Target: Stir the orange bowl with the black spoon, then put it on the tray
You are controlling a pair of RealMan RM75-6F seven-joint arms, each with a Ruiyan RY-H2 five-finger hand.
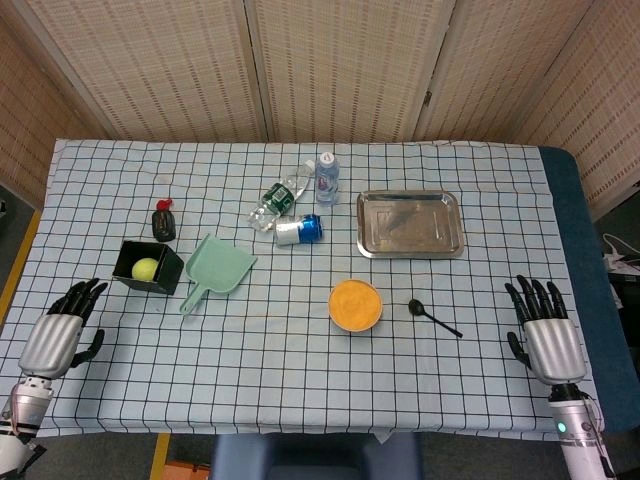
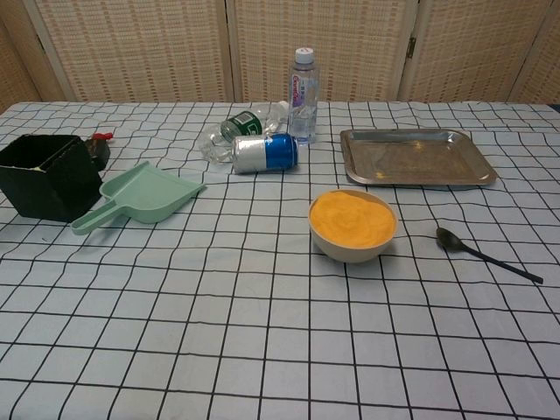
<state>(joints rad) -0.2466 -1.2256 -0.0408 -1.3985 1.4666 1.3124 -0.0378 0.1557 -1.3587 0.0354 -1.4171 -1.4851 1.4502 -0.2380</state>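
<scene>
The orange bowl [image 1: 355, 305] [image 2: 353, 225] stands on the checked cloth near the table's middle, filled with orange material. Just to its right lies the black spoon [image 1: 433, 316] [image 2: 486, 254], flat on the cloth, bowl end toward the orange bowl. Behind them sits the empty metal tray [image 1: 410, 223] [image 2: 415, 157]. My right hand [image 1: 541, 331] hovers open at the table's right front, well right of the spoon. My left hand [image 1: 62, 331] hovers open at the left front corner. Neither hand shows in the chest view.
A green dustpan [image 1: 217, 270] [image 2: 140, 198] and a black box [image 1: 148, 266] [image 2: 48, 175] holding a yellow ball lie at the left. An upright water bottle [image 1: 327, 179] [image 2: 303, 83], a fallen bottle [image 1: 281, 195] and a can on its side [image 1: 299, 229] [image 2: 264, 152] sit behind the bowl.
</scene>
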